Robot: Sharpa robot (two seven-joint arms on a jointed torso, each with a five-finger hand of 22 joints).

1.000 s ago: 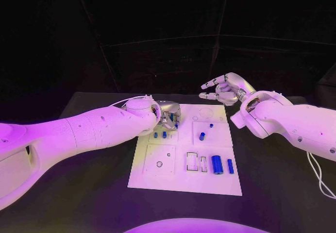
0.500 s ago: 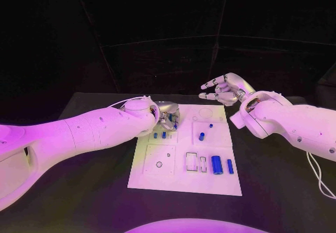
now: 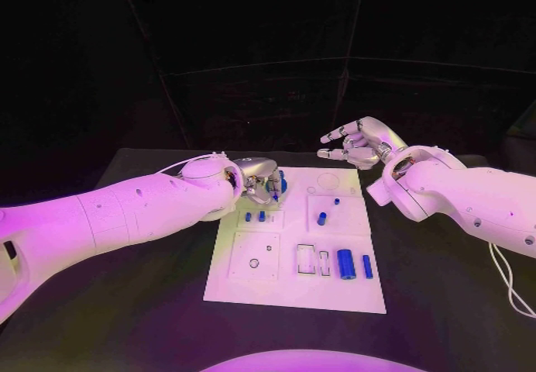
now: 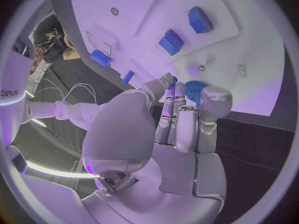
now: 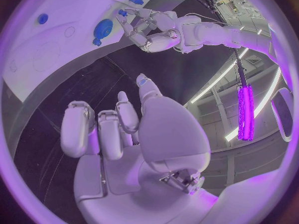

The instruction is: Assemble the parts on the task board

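1. A small blue part (image 4: 195, 90) is being handled by the left hand (image 3: 259, 184) at the far left corner of the task board (image 3: 293, 298). In the left wrist view this small part sits right at the fingertips (image 4: 169, 81), touched by them, but whether it is truly pinched or only pressed can't be told for sure.

2. The right hand (image 3: 355, 144) is hung in the air beyond the board's far edge, fingers spread apart, nothing carried. It's well apart from every part.

3. Biggest risk, as a guess: with such a shallow fingertip contact, the small part could be tipped or flicked off the board if it's pushed sideways instead of straight down.

4. Two small blue pegs (image 3: 255, 217) stand just on the near side of the left hand, under its wrist. They could easily be knocked over if the wrist is dropped or swung back carelessly.

5. The seat for the small part is mostly hidden behind the fingers in the head view, so misalignment wouldn't be noticed easily; a part jammed at a tilt seems likely if force is applied early.

6. Other blue parts, a fat cylinder (image 3: 346, 264) and a thin pin (image 3: 368, 266), are laid well apart from both hands, toward the board's near end, so they're probably safe for now.
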